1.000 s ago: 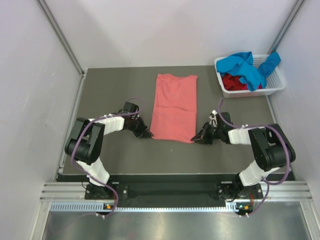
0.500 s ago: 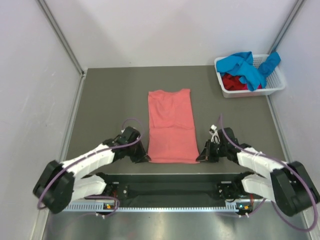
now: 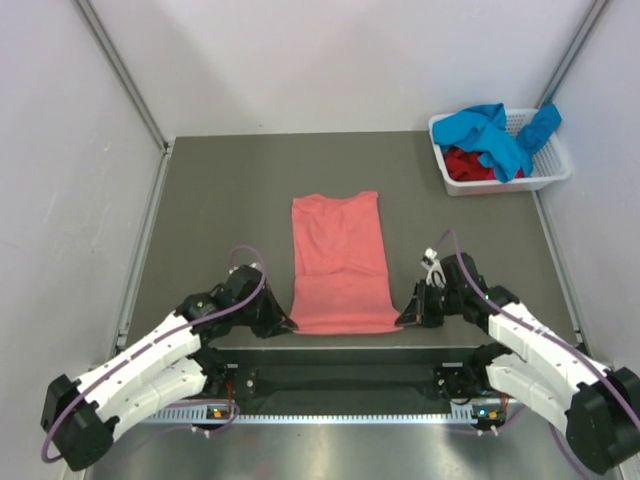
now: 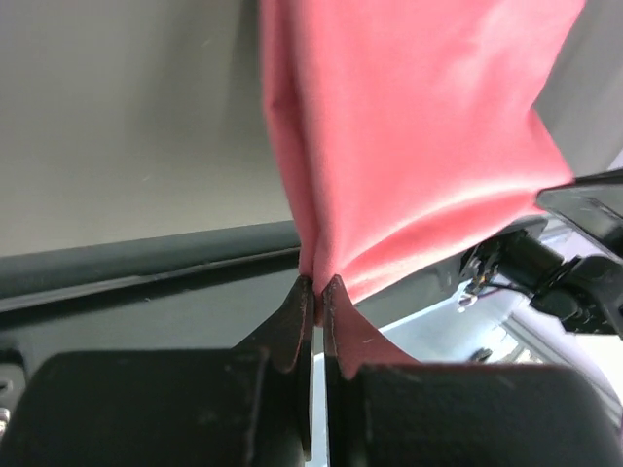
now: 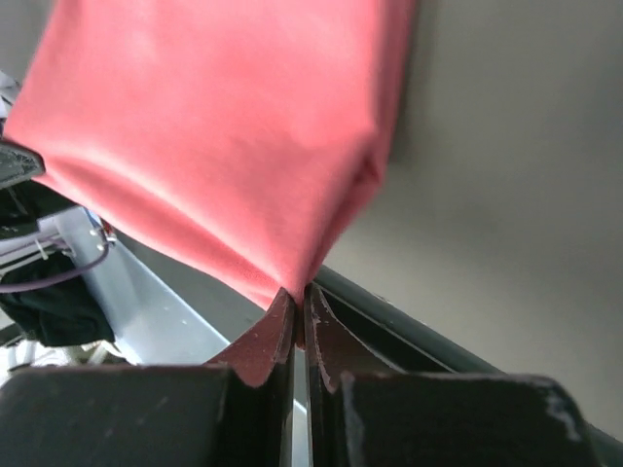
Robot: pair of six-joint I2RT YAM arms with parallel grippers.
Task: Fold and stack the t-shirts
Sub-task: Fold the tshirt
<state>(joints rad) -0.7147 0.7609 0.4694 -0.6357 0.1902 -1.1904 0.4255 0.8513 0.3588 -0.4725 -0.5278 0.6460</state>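
A salmon-pink t-shirt (image 3: 338, 262) lies folded into a long narrow strip on the grey table, its near hem at the front edge. My left gripper (image 3: 284, 322) is shut on the near left corner of that shirt (image 4: 389, 146); in the left wrist view its tips (image 4: 317, 285) pinch the cloth. On the near right corner my right gripper (image 3: 403, 318) is shut as well, its tips (image 5: 298, 292) clamping the salmon cloth (image 5: 224, 136). A bright blue t-shirt (image 3: 492, 132) and a dark red t-shirt (image 3: 468, 165) sit in the basket.
A white slotted basket (image 3: 545, 178) stands at the back right corner of the table. White walls with metal posts close in the left, back and right sides. The metal rail (image 3: 340, 380) holding the arm bases runs along the near edge.
Both grippers have pulled the salmon shirt toward the near edge of the table, each holding its corner. The arms have stretched low and outward. The basket has not moved.
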